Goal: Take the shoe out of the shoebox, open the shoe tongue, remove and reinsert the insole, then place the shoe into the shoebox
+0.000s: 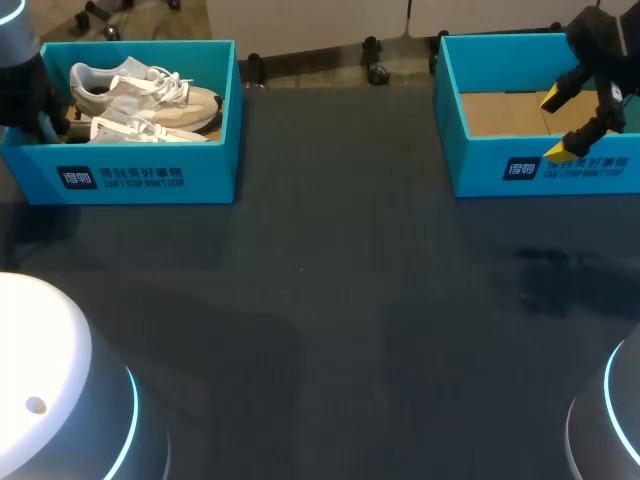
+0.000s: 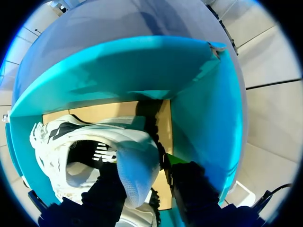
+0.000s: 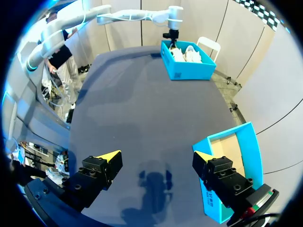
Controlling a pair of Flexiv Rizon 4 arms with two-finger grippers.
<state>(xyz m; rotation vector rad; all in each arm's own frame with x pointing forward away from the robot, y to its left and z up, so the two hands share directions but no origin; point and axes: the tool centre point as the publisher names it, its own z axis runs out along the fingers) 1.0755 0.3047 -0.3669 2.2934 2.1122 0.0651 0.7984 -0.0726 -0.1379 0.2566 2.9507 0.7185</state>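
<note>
Dark grey tabletop (image 1: 330, 330) carries two teal shoeboxes along its far edge, one at each side.

1. Right gripper (image 1: 558, 126): hangs over the front wall of the right shoebox (image 1: 480, 172). Its yellow-tipped fingers (image 3: 110, 157) stand wide apart and hold nothing. In the right wrist view the bare tabletop lies under the gap, and the shoebox corner lies beside one finger. The box floor is plain brown cardboard.

2. Left shoebox (image 1: 150, 178): holds two pale sneakers sitting upright. The nearer shoe (image 1: 135, 130) lies along the front wall. The farther shoe (image 1: 140, 92) lies just behind it.

3. Left gripper (image 2: 142, 163): is down inside the left shoebox at its left end. Its fingers (image 2: 191, 187) are spread, with the shoe's rounded white heel (image 2: 137, 172) between them. A strip of cardboard floor shows between the heel and one finger, so the heel is not clamped.

4. Left arm (image 3: 137, 15): seen from the right wrist view, it reaches across to that far box.
</note>
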